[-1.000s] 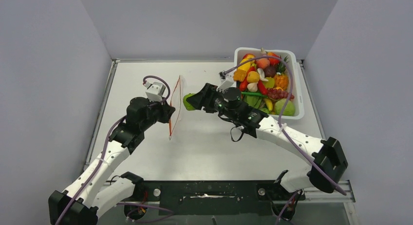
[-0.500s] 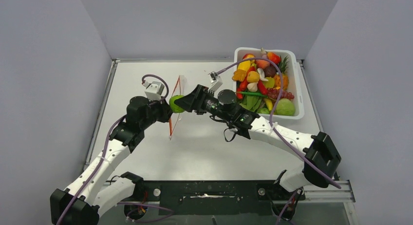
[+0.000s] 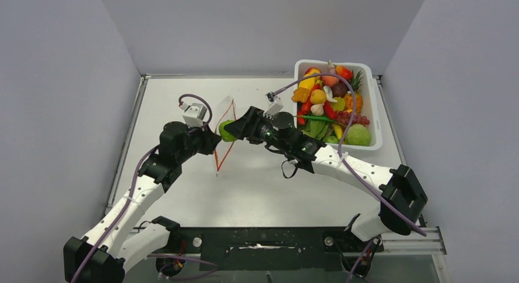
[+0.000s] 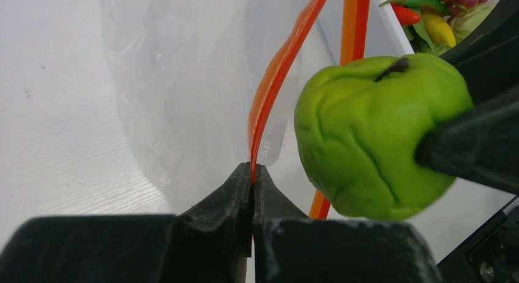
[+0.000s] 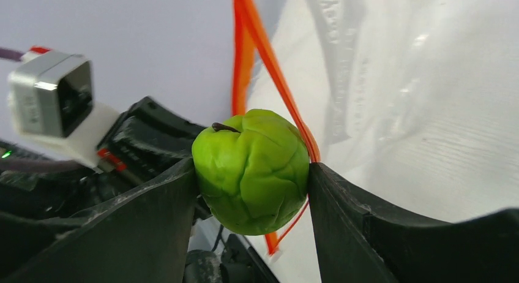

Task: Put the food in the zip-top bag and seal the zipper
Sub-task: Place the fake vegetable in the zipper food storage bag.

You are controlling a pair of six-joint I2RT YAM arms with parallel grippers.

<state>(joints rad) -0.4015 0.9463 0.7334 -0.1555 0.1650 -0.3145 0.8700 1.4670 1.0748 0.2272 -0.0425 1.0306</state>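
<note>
My left gripper [image 3: 215,142] [image 4: 253,173] is shut on the red-orange zipper [image 4: 275,81] of the clear zip-top bag [image 3: 225,120] [image 4: 183,81], holding it upright with its mouth spread. A wrinkled green toy fruit [image 3: 226,130] [image 4: 373,136] [image 5: 252,169] is clamped between the fingers of my right gripper [image 3: 229,131] [image 5: 252,173]. The fruit sits right at the bag's mouth, touching the zipper strips [image 5: 269,68]. More food is piled in the white tub [image 3: 374,105] at the back right.
The left wrist camera block [image 3: 194,114] [image 5: 52,99] stands close to the left of the bag. Grey walls [image 3: 61,81] enclose the white table [image 3: 263,185] on three sides.
My right gripper carried the green fruit a little leftward up to the bag's mouth. The bag's mouth has spread wider and the bag tilted slightly; the left gripper held its grip.
</note>
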